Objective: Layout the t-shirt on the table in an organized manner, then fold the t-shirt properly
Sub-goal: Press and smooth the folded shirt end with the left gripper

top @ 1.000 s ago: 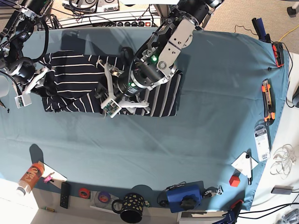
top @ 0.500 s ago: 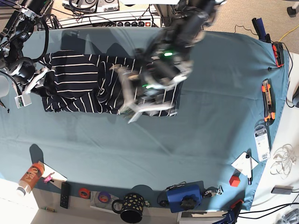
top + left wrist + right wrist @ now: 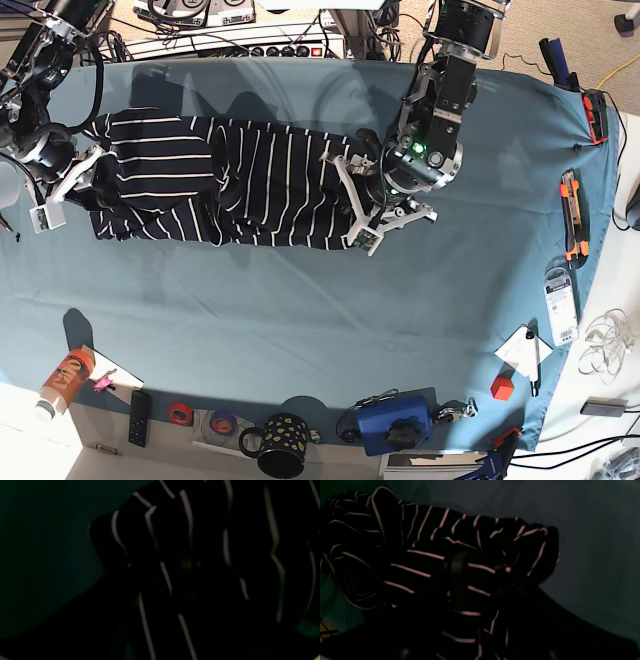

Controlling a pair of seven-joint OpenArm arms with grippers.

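Note:
The dark striped t-shirt (image 3: 250, 180) lies stretched left to right across the back of the teal table (image 3: 300, 330). My left gripper (image 3: 360, 205) is at the shirt's right edge, and its wrist view is filled with dark striped fabric (image 3: 200, 555) beside table cloth (image 3: 37, 542); it is part open above the shirt. My right gripper (image 3: 85, 185) is at the shirt's left end. In the right wrist view its gripper (image 3: 480, 580) is part open over striped fabric (image 3: 420, 555), above the table (image 3: 595, 542).
A black spotted mug (image 3: 280, 445), a blue device (image 3: 395, 422), tape rolls (image 3: 180, 412), a remote (image 3: 140, 417) and a bottle (image 3: 65, 380) line the front edge. Cutters (image 3: 570, 215) and a red cube (image 3: 502, 386) lie at the right. A power strip (image 3: 290, 48) runs behind.
My left arm has swung to the right and down over the shirt's right edge; the shirt lies about as wide as before. My right arm has held still.

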